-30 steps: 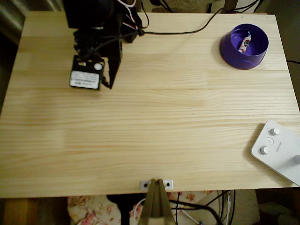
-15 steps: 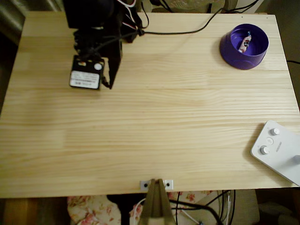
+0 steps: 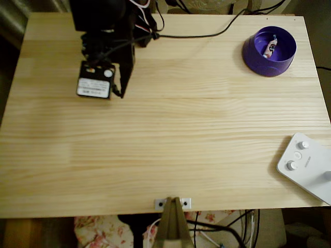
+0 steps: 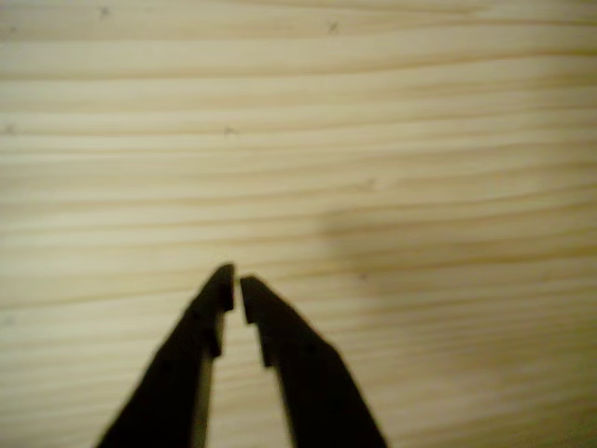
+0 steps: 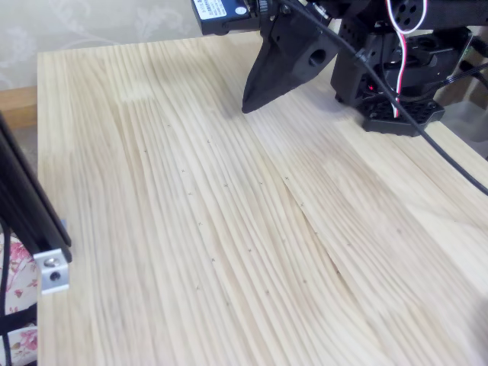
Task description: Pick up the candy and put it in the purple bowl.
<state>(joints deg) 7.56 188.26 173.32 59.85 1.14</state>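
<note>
The jaws stand nearly together, holding nothing, over bare table [image 4: 420, 140]. The gripper [image 3: 120, 94] sits folded back at the table's far-left corner in the overhead view. The candy [image 3: 270, 47] already lies inside the purple bowl [image 3: 256, 59], well apart. Judged done: best to simply rest, avoiding the white device [image 3: 310, 173].

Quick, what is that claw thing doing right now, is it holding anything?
Gripper: closed and empty, fingertips nearly touching above bare table. The candy already lies in the purple bowl.
</note>
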